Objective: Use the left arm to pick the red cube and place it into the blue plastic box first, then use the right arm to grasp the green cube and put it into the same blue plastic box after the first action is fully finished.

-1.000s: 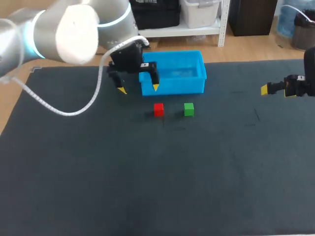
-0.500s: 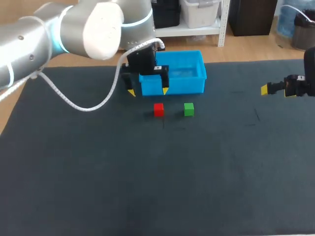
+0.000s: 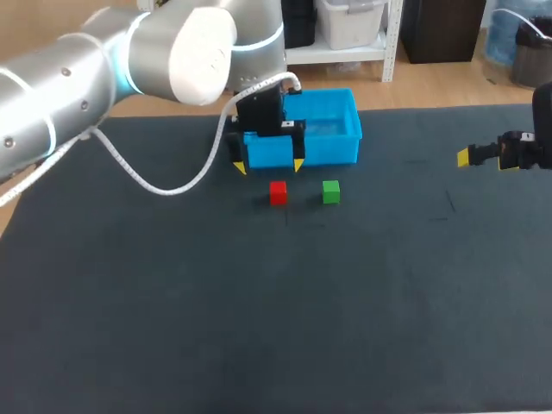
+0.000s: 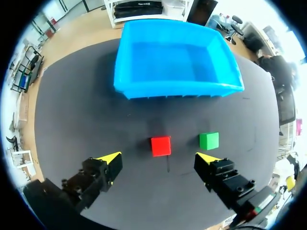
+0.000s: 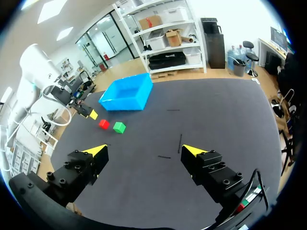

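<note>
A red cube (image 3: pixel 278 192) and a green cube (image 3: pixel 331 191) sit side by side on the dark table, just in front of the blue plastic box (image 3: pixel 332 148). My left gripper (image 3: pixel 268 166) hangs open above the red cube. In the left wrist view the red cube (image 4: pixel 160 145) lies just ahead of the open left gripper (image 4: pixel 159 158), the green cube (image 4: pixel 209 140) beside it, and the box (image 4: pixel 144 89) beyond looks empty. My right gripper (image 3: pixel 483 157) stands open far to the right, with nothing between its fingers (image 5: pixel 97 152).
The dark mat (image 3: pixel 259 302) covers the whole table. In the right wrist view the box (image 5: pixel 115 103), the red cube (image 5: pixel 104 124) and the green cube (image 5: pixel 119 127) lie far ahead of my right gripper (image 5: pixel 145 151), beside my left arm (image 5: pixel 36 72).
My left arm has swung to the right, carrying its open gripper from the box's left end to above the red cube. The right arm and both cubes have not moved.
</note>
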Controlling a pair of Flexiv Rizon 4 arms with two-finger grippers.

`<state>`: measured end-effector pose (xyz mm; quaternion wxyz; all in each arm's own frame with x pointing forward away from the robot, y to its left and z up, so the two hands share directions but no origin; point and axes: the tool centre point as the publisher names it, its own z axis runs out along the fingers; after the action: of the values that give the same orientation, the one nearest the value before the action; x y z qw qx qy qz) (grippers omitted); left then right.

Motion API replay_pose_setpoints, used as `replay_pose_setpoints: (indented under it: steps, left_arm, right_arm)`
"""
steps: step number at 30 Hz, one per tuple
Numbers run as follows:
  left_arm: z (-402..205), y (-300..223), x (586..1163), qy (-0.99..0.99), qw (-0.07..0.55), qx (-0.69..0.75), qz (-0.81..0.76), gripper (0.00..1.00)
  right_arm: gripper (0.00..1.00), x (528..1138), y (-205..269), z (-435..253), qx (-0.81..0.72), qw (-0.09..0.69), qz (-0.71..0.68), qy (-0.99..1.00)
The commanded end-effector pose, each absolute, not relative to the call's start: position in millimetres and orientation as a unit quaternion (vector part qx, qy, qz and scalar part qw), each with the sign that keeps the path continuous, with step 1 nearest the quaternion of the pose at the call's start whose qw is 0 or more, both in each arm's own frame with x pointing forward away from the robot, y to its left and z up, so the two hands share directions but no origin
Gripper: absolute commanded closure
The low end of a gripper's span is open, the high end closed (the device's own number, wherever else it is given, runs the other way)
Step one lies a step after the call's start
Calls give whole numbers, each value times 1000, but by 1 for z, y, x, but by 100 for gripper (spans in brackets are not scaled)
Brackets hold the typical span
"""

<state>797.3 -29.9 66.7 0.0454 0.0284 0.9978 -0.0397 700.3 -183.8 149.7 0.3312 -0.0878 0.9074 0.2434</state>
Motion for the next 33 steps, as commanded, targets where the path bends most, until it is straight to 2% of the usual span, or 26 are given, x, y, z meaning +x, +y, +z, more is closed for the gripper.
replay_pose_setpoints:
  steps: [1, 33]
  left_arm:
    - [57, -30, 804, 998, 45, 29, -41, 0]
    - [3, -36, 810, 998, 49, 0, -26, 0]
  right_arm:
    - [0, 700, -184, 150, -88, 331, 243, 907]
    - [0, 700, -184, 150, -88, 331, 243, 907]
